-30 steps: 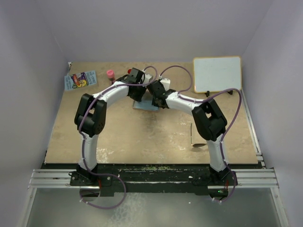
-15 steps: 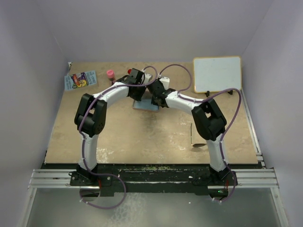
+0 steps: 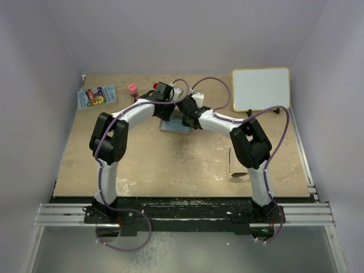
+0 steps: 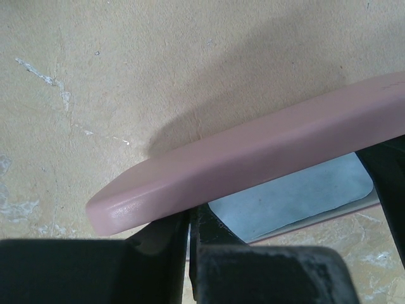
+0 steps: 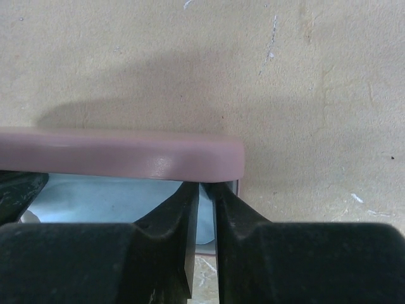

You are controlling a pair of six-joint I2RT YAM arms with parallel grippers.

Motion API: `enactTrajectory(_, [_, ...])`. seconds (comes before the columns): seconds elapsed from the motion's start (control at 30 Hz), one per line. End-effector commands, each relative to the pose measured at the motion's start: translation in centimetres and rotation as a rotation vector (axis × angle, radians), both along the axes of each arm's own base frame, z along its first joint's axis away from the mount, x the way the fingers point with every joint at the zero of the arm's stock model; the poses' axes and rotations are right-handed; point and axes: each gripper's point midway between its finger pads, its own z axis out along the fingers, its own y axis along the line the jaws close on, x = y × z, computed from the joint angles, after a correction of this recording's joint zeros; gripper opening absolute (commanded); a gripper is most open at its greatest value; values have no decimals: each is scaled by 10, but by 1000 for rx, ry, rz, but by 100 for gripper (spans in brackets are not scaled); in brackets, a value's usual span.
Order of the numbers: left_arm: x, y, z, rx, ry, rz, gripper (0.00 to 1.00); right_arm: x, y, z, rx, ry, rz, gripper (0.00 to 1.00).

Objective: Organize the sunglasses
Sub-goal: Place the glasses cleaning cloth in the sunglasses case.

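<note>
Both arms meet at the pink oblong smooth case (image 4: 253,158) on the tan speckled worktop (image 4: 126,63). Left jaws and right jaws are clenched almost together under it, with the light-blue cloth (image 4: 297,196) peeking beneath. The sunglasses are in view, lying on the right side of the worktop.

pale lilac walls (image 3: 34,85), mottled tan tabletop (image 3: 170,165)

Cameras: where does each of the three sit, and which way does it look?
Top external: above and behind, looking down on the table; left arm and right arm show whole.
Left wrist: on the left arm, looking along the left gripper at the case and cloth.
Right wrist: likewise, right gripper at the case's other end.
Both wrist views share case and cloth.
</note>
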Motion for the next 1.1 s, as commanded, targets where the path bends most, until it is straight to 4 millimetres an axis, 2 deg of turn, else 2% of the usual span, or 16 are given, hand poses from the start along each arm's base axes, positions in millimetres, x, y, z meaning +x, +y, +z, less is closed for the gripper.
enactTrajectory(0.0, [10,0,21,-39,-63,25,7,11,-6,18,-17,-50,-26,21])
enactTrajectory(0.07, [9,0,22,-43,-62,27,8,12,-6,18,-18,-49,-25,28])
enactTrajectory(0.17, [8,0,21,-44,-59,27,15,12,-6,20,-14,-54,-29,37])
enactTrajectory(0.33, [7,1,22,-43,-60,33,19,10,-7,24,-10,-63,-28,38])
enactTrajectory(0.47, [5,2,31,-52,-73,38,24,8,-11,30,-5,-74,-36,38])
enactTrajectory(0.63, [0,10,49,-43,-104,53,40,0,-17,39,10,-85,-48,39])
enactTrajectory(0.77, [-5,20,69,-29,-155,62,57,-9,-20,51,38,-95,-38,43])
enactTrajectory(0.93, [-8,35,89,2,-208,98,60,-25,-29,57,41,-72,-35,46])
enactTrajectory(1.07, [-13,47,111,3,-242,118,60,-51,-51,69,32,-43,-72,47])
